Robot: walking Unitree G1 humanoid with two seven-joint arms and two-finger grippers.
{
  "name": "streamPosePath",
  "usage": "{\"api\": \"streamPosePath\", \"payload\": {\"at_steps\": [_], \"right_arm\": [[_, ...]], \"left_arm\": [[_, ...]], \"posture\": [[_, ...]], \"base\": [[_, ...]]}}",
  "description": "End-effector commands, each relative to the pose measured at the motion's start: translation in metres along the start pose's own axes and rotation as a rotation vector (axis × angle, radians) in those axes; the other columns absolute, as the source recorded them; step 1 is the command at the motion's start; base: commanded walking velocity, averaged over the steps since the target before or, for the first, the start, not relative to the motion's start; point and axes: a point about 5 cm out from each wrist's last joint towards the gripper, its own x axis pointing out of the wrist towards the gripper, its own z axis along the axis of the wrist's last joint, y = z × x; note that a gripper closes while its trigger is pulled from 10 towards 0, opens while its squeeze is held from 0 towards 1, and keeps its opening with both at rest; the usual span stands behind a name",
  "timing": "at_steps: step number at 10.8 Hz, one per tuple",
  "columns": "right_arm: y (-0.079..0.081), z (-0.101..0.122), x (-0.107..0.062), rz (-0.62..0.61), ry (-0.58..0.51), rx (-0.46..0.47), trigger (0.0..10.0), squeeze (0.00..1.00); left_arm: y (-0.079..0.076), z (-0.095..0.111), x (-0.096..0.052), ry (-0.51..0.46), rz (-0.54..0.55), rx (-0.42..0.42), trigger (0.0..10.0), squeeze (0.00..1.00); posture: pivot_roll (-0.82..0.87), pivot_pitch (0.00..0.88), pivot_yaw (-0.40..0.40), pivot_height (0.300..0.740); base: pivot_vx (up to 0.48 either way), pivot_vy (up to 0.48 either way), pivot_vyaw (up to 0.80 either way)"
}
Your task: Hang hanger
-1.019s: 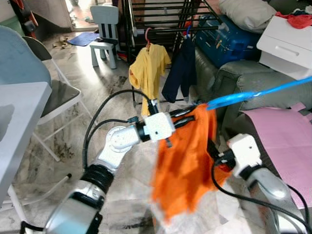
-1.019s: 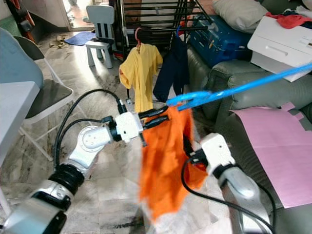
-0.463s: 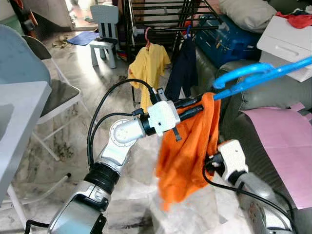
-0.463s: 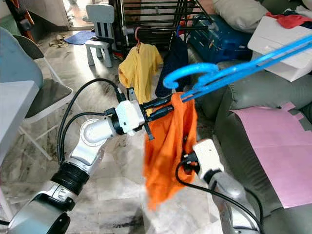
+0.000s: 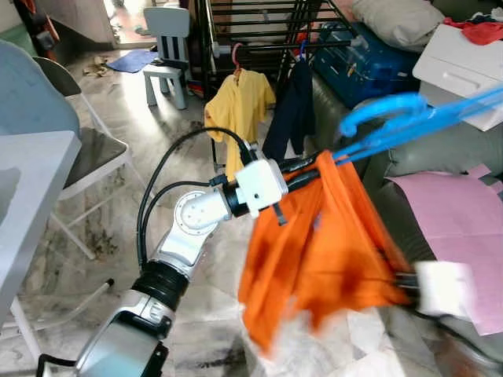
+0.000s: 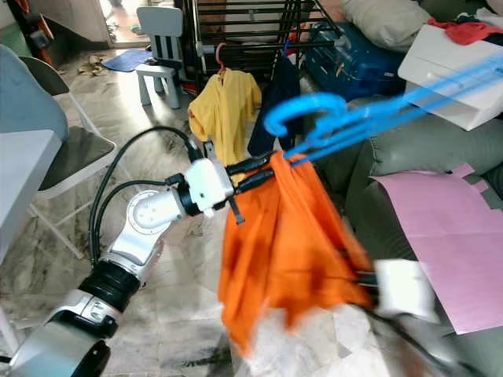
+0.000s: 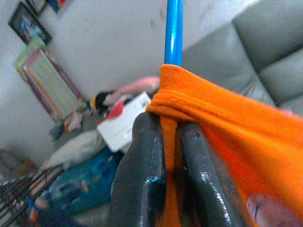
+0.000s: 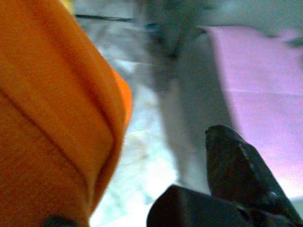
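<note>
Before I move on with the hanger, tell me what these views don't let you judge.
- Right tool: motion-blurred in both eye views; the right wrist view is blurred, so whether it grips anything cannot be told.
- Blue hanger: streaked by blur in the eye views; its far end runs off the right edge.
- How the hanger sits inside the orange garment: the cloth covers it. The left tool pinches the cloth's folded edge.
</note>
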Motion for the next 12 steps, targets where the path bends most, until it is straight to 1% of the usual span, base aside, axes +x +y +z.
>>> {"api": "streamPosePath", "payload": {"at_steps": [1, 2, 3, 4, 5, 6, 7, 8, 9, 11, 12], "right_arm": [[-0.026, 0.012, -0.008, -0.119, -0.028, -0.001, 0.0, 0.0], [-0.05, 0.043, -0.014, -0.224, -0.13, -0.006, 0.0, 0.0], [-0.069, 0.079, -0.019, -0.315, -0.24, -0.016, 0.0, 0.0], [-0.075, 0.102, -0.021, -0.351, -0.31, -0.02, 0.0, 0.0], [-0.077, 0.127, -0.022, -0.376, -0.382, -0.028, 0.0, 0.0], [-0.074, 0.149, -0.022, -0.383, -0.443, -0.033, 0.0, 0.0], [-0.072, 0.157, -0.021, -0.387, -0.467, -0.035, 0.0, 0.0], [-0.069, 0.162, -0.019, -0.376, -0.475, -0.049, 0.0, 0.0], [-0.068, 0.163, -0.019, -0.375, -0.48, -0.053, 0.0, 0.0], [-0.069, 0.161, -0.02, -0.389, -0.477, -0.06, 0.0, 0.0], [-0.069, 0.162, -0.02, -0.385, -0.485, -0.078, 0.0, 0.0]], "left_arm": [[0.016, 0.005, -0.004, -0.012, 0.077, 0.048, 0.0, 0.0], [0.006, -0.006, -0.014, 0.039, 0.045, 0.04, 0.0, 0.0], [-0.006, -0.018, -0.027, 0.093, -0.003, 0.036, 0.0, 0.0], [-0.012, -0.026, -0.035, 0.14, -0.027, 0.034, 0.0, 0.0], [-0.017, -0.033, -0.042, 0.188, -0.053, 0.029, 0.0, 0.0], [-0.023, -0.038, -0.049, 0.228, -0.089, 0.009, 0.0, 0.0], [-0.029, -0.042, -0.052, 0.255, -0.133, -0.012, 0.0, 0.0], [-0.038, -0.047, -0.057, 0.293, -0.204, -0.021, 0.0, 0.0], [-0.042, -0.05, -0.061, 0.318, -0.24, -0.029, 0.0, 0.0], [-0.045, -0.055, -0.064, 0.355, -0.296, -0.054, 0.0, 0.0], [-0.046, -0.057, -0.066, 0.377, -0.316, -0.057, 0.0, 0.0]], "posture": [[-0.02, 0.0, -0.035, 0.74], [-0.04, 0.0, -0.03, 0.74], [-0.04, 0.0, -0.032, 0.74], [-0.04, 0.0, -0.036, 0.74], [-0.03, 0.0, -0.04, 0.74], [-0.03, 0.0, -0.046, 0.74], [-0.03, 0.0, -0.048, 0.74], [-0.03, 0.0, -0.048, 0.74], [-0.02, 0.0, -0.048, 0.74], [-0.03, 0.0, -0.042, 0.74], [-0.03, 0.0, -0.039, 0.74]], "base": [[0.0, 0.0, 0.0], [0.0, 0.0, 0.0], [0.0, 0.0, 0.0], [0.0, 0.0, 0.0], [0.0, 0.0, 0.0], [0.0, 0.0, 0.0], [0.0, 0.0, 0.0], [0.0, 0.0, 0.0], [0.0, 0.0, 0.0], [0.0, 0.0, 0.0], [0.0, 0.0, 0.0]]}}
